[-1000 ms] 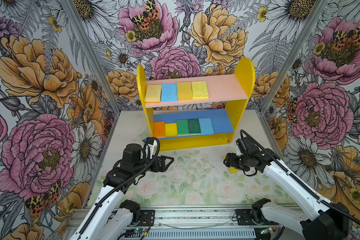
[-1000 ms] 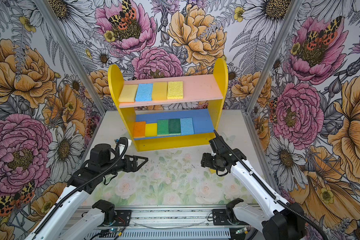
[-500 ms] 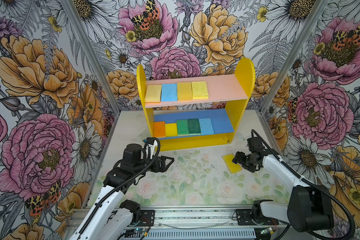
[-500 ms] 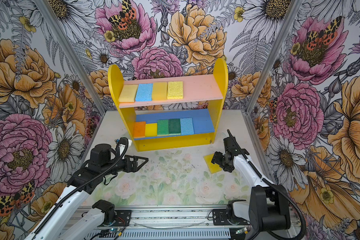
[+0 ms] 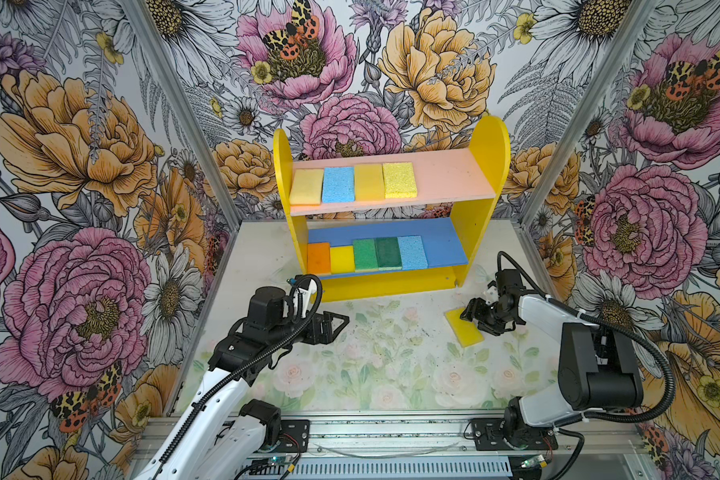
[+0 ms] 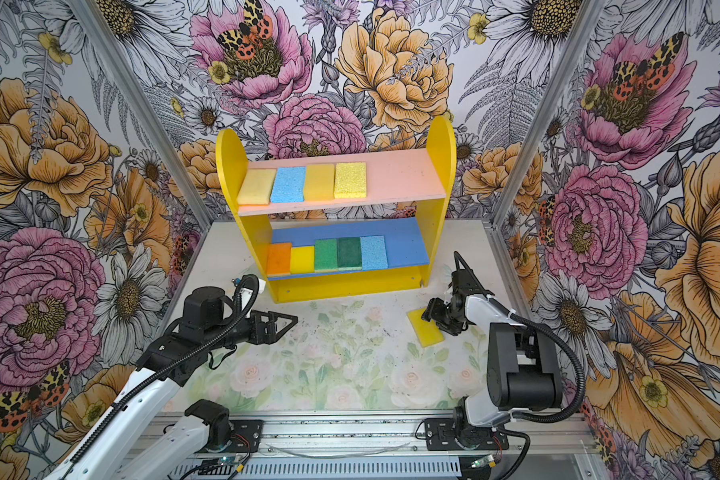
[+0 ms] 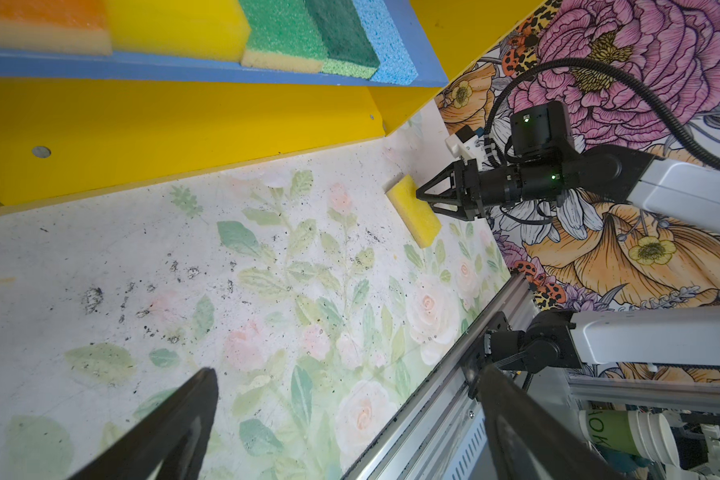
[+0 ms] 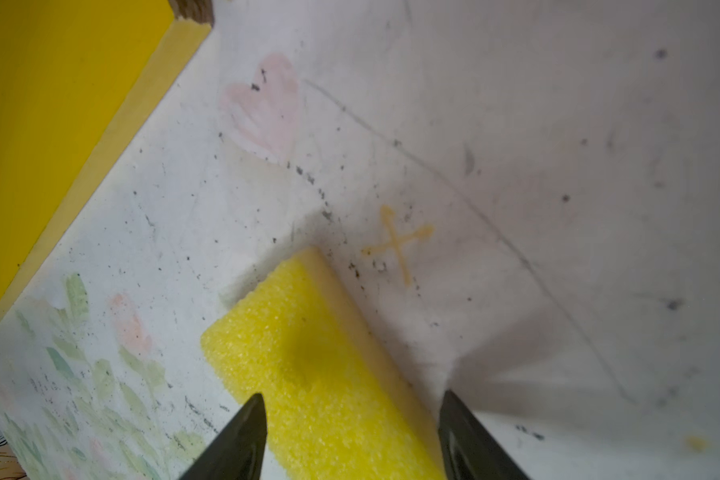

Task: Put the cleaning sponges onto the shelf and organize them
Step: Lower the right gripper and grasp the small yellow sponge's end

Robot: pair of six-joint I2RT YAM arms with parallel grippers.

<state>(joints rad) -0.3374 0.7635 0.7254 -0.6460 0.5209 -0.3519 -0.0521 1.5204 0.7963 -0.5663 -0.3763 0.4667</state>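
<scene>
Nine sponges [image 5: 338,185] line the shelf [image 5: 489,166] (four above, five below); the last sponge [image 5: 464,332] lies near the right edge of the worktop [image 5: 391,374], straddled by the right gripper [image 8: 352,405], jaws parted, seemingly unclamped; left gripper [image 7: 348,372] agape.

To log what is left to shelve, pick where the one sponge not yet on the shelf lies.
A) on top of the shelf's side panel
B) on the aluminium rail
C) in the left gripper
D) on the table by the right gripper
D: the yellow sponge lies flat on the table, with the right gripper's fingers either side of it.
</scene>
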